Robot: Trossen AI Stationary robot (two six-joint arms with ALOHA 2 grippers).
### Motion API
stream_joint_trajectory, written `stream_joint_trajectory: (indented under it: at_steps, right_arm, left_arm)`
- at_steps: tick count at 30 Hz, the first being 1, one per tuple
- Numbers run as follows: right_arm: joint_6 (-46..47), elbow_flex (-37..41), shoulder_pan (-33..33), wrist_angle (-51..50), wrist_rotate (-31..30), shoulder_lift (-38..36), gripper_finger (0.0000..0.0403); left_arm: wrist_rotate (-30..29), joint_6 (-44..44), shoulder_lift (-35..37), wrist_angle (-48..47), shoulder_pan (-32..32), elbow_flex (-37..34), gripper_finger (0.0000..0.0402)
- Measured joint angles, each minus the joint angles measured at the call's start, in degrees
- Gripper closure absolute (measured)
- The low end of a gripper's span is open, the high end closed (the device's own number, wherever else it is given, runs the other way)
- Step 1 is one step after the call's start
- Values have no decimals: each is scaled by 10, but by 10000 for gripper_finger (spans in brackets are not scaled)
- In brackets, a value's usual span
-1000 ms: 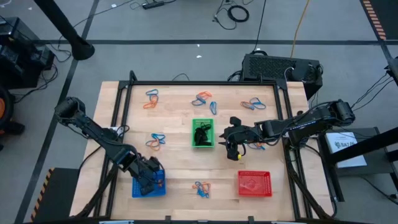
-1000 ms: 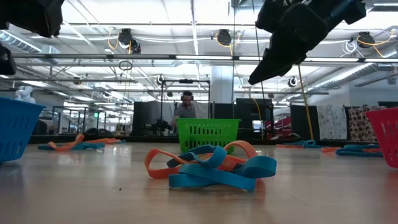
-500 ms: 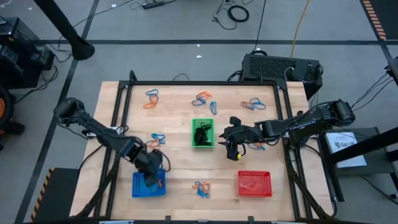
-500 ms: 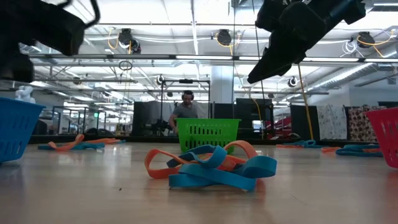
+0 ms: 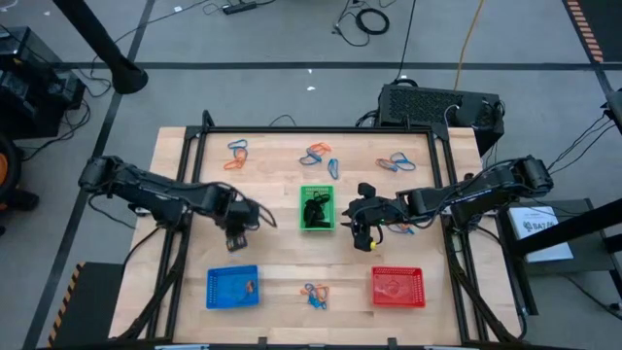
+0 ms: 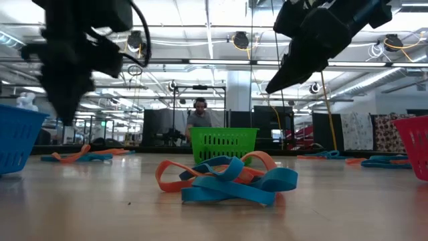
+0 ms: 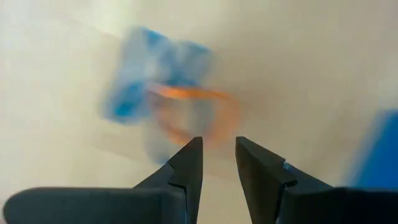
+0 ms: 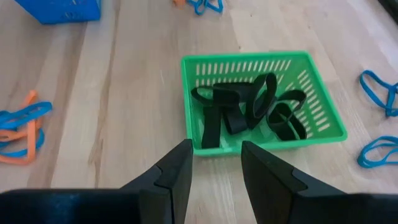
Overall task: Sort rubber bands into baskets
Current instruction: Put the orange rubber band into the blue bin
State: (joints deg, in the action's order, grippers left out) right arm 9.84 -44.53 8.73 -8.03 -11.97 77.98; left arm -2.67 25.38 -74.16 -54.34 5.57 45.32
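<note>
The left gripper (image 5: 236,229) hangs over a small cluster of blue and orange rubber bands (image 7: 168,106) left of centre on the table, its fingers (image 7: 186,168) a narrow gap apart with nothing between them. The right gripper (image 8: 214,165) hovers just right of the green basket (image 8: 261,102), fingers likewise parted and empty; black bands (image 8: 249,109) lie piled inside that basket.

Outward from there, the blue basket (image 5: 231,288) sits near the front left edge with a little orange in it, and the red basket (image 5: 397,287) near the front right. Loose blue and orange loops lie in clusters on the pale wooden tabletop (image 5: 282,253) — three along the far side, one between the two front baskets (image 6: 227,179), one beside the right arm.

Around the table the floor is grey, strewn with cables (image 5: 369,19); a black box (image 5: 437,105) stands behind the far right corner. The low view shows a hall with ceiling lights and a person (image 6: 199,117) standing far behind the green basket.
</note>
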Motion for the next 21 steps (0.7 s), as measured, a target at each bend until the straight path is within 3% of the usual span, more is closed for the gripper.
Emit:
stream_joint_trajectory:
  at_steps: [4,15,21]
  right_arm:
    - [0,0,0,-1,0,0,273]
    - [-2,0,0,-3,0,0,273]
    - [-12,0,0,-7,0,0,273]
  left_arm:
    - [-77,-92,0,7,-87,0,299]
    - [-81,-261,-1,35,-376,0,299]
    - [-75,-278,-16,85,-486,0,299]
